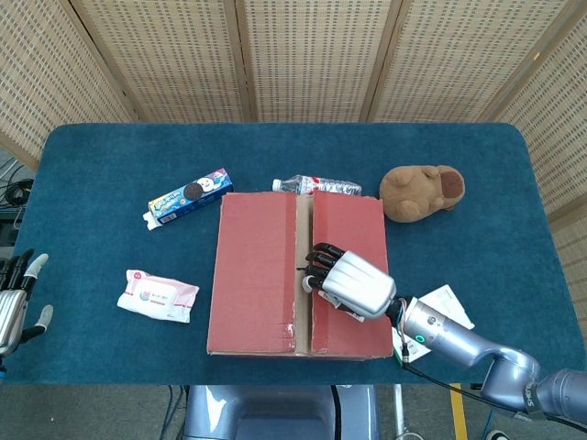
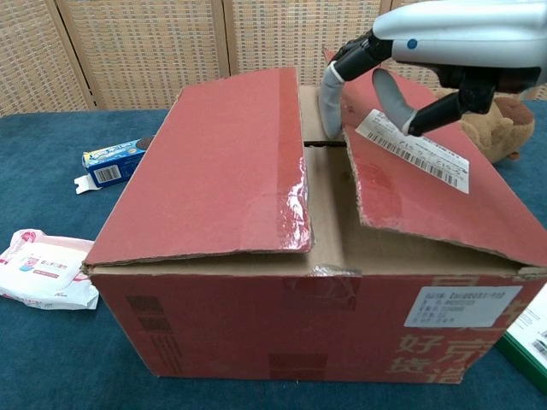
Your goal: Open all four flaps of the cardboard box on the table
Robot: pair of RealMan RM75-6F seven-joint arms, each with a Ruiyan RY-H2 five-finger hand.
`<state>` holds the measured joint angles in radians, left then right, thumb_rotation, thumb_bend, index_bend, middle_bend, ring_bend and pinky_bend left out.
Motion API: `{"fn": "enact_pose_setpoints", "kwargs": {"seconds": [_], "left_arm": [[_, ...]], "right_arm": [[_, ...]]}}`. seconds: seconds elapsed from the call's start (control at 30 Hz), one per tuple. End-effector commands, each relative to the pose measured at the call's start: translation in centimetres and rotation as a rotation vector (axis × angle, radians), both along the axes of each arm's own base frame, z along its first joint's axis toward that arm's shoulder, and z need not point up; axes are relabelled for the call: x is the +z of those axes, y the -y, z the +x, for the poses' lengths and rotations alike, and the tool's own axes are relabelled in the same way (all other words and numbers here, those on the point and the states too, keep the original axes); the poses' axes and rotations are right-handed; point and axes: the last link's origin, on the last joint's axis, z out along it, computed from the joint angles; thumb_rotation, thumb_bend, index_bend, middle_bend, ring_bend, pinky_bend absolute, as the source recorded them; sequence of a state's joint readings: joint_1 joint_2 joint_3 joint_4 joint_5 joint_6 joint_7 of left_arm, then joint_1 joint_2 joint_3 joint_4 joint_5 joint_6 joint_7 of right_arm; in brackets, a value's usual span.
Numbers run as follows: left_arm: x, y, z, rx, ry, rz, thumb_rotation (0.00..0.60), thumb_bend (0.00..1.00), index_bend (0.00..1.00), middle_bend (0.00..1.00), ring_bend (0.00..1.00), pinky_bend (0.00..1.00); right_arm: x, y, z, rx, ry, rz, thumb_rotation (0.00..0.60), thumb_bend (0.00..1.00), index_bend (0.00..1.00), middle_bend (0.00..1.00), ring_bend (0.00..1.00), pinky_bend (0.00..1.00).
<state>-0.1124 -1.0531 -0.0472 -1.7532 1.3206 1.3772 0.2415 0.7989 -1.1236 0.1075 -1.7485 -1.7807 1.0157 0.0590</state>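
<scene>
The right hand [image 1: 353, 282] seems to pinch the box's [image 2: 256, 299] lifted right flap [image 2: 419, 192] at its inner edge. The left hand [image 1: 14, 302], at the desk's [image 1: 101, 211] eight o'clock edge, rests with fingers spread.

R hand hooked on a flap edge, L hand idle at the side.

The right hand [image 1: 353, 282] is stretched forward from its silver forearm [image 1: 459, 341], which comes in from the lower right of the head view. Its dark fingers [image 1: 319, 259] curl down over the inner edge of the right flap [image 2: 410, 188]; in the chest view a grey-tipped finger [image 2: 330, 94] goes under that edge while the thumb's tip points up and left above the flap's top side, w/ the palm facing down. The left hand [image 1: 14, 298] sits low at the far left edge of the head view, fingers apart and pointing up, holding nothing; the chest view does not show it.
</scene>
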Motion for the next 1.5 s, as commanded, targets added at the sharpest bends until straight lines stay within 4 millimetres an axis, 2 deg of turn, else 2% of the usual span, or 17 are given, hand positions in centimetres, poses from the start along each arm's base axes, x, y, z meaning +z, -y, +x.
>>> {"fn": "enact_pose_setpoints", "kwargs": {"seconds": [0.03,0.97,1.37,1.5], "left_arm": [[0.1,0.1,-0.1,-0.001,0.003,-0.005,0.600,0.43,0.07,0.00,0.00,0.00],[0.0,-0.3,0.4,-0.031,0.019,-0.016,0.600,0.43,0.07,0.00,0.00,0.00],[0.1,-0.4,0.4,-0.035,0.011,-0.010,0.600,0.43,0.07,0.00,0.00,0.00],[0.0,-0.5,0.6,-0.041,0.010,-0.005,0.600,0.43,0.07,0.00,0.00,0.00]], "right_arm": [[0.8,0.2,0.0,0.011,-0.006,-0.027,0.600,1.00,0.42,0.55,0.26,0.18],[8.4,1.0,-0.3,-0.009,-0.059,-0.183,0.600,1.00,0.42,0.56,0.28,0.18],[10.2,1.3,-1.5,-0.039,-0.098,-0.238,0.600,1.00,0.42,0.56,0.28,0.18],[12.1,1.4,-2.6,-0.065,-0.112,-0.274,0.600,1.00,0.42,0.56,0.28,0.18]]}}
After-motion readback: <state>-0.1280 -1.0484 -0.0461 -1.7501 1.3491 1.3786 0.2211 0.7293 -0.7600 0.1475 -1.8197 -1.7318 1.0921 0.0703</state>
